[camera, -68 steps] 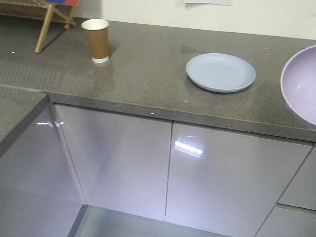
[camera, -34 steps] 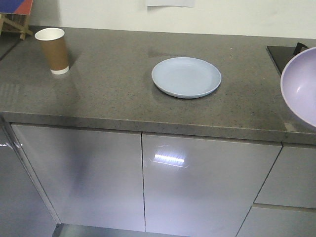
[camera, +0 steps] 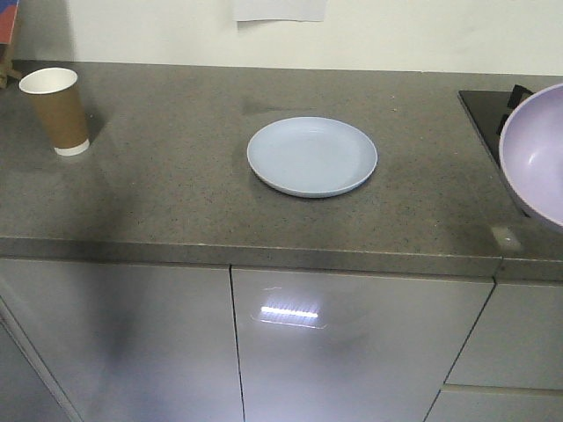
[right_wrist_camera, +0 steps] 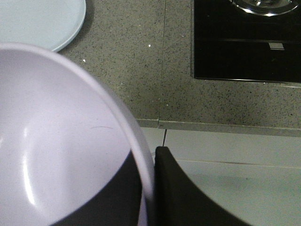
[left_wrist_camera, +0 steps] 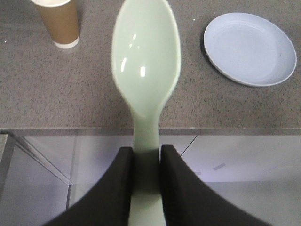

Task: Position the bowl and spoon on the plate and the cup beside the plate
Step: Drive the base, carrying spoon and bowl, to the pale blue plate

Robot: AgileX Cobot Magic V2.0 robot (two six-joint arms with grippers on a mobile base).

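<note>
Clamped the mint-green spoon [left_wrist_camera: 146, 66] by its thick handle between the two dark fingers of the left gripper [left_wrist_camera: 146, 151], jaws drawn in to the handle's width, spoon head pointing to 12 o'clock over the front edge of the speckled grey counter [left_wrist_camera: 70, 89]. Pinched the rim of the lilac bowl [right_wrist_camera: 56, 132] in the right gripper [right_wrist_camera: 145, 156], one dark finger inside the wall, one outside, jaws almost together; held tilted at 3 o'clock in the front view. Showed the pale blue plate [camera: 312, 156] flat on that counter, mid-frame. Showed the brown paper cup [camera: 54, 110] upright at 9 o'clock from the plate, well apart. Bordered at 3 o'clock by a black hob [right_wrist_camera: 244, 52], backed at 12 o'clock by a white wall [camera: 422, 35], fronted at 6 o'clock by glossy grey cabinet doors [camera: 352, 343].
</note>
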